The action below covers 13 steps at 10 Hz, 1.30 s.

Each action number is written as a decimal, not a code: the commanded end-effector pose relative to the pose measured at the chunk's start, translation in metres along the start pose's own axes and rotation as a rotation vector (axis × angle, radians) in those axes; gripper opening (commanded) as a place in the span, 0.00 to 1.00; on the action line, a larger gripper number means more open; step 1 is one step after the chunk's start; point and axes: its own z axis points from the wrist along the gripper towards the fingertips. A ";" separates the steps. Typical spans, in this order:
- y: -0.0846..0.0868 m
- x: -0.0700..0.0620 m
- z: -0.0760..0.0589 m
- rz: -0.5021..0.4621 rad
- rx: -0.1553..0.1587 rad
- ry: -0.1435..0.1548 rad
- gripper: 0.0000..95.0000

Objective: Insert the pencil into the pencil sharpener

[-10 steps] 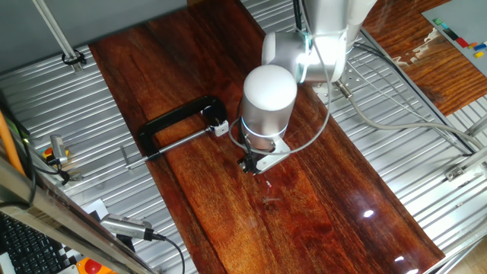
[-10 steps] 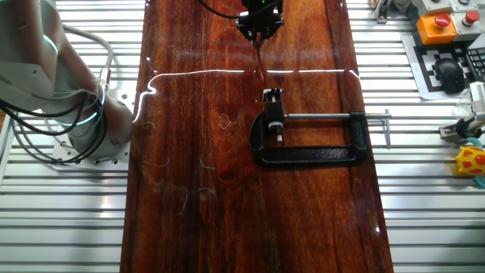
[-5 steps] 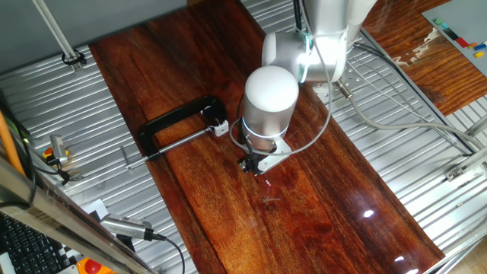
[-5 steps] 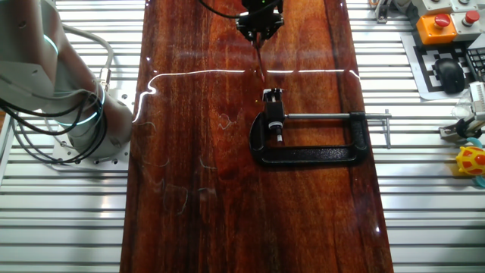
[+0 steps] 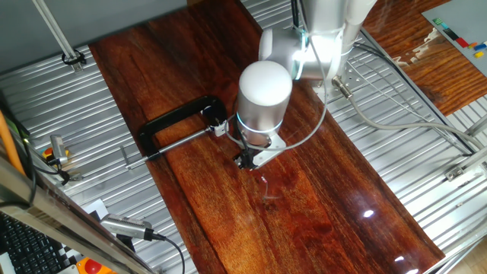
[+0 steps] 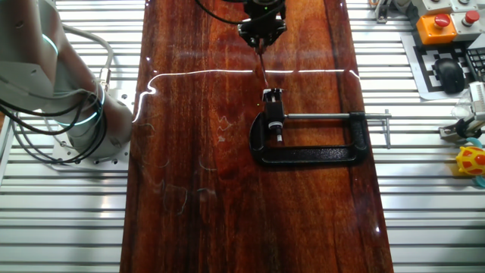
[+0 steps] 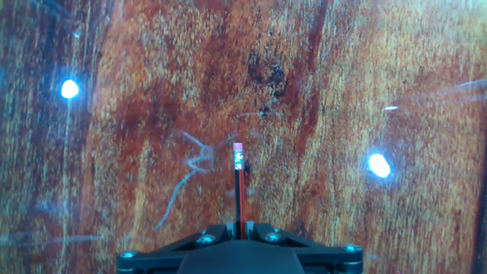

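Compared with half a second ago, the arm is seen shifted a little toward the black C-clamp (image 5: 176, 124), and in the other fixed view the claw (image 6: 262, 30) is now lower in the picture, nearer to the clamp. The pencil (image 7: 239, 190) is gripped between the closed fingers, which is shown clearly in the hand view: its shaft points away from the claw, with the pink eraser end farthest out, over the wooden surface (image 5: 319, 190). The sharpened end is hidden inside the claw, so it cannot be confirmed.

The pencil sharpener (image 6: 273, 97), a small white block, is held in the mouth of the clamp, just beside the screw pad. The pencil is still apart from it, so the insertion is judged as not yet begun; the approach seems to be in hand.

Around the surface, a grey rod of the clamp (image 6: 333, 116) is seen running to the side, and cables, a red button box (image 6: 443, 26) and a yellow toy (image 6: 471, 161) are lying on the metal rails, well apart. The path to the sharpener is not blocked by anything visible, but the black clamp frame is close around it.
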 end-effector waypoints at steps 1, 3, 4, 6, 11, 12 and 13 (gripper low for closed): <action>0.000 0.004 0.000 -0.007 0.003 -0.001 0.00; 0.000 0.009 0.000 -0.016 0.004 -0.003 0.00; 0.000 0.011 0.000 -0.019 0.004 -0.003 0.00; 0.001 0.014 0.000 -0.025 0.004 -0.003 0.00; 0.001 0.023 -0.003 -0.042 0.004 -0.003 0.00; 0.000 0.025 -0.003 -0.046 0.004 -0.004 0.00; -0.001 0.026 -0.003 -0.049 0.004 -0.004 0.00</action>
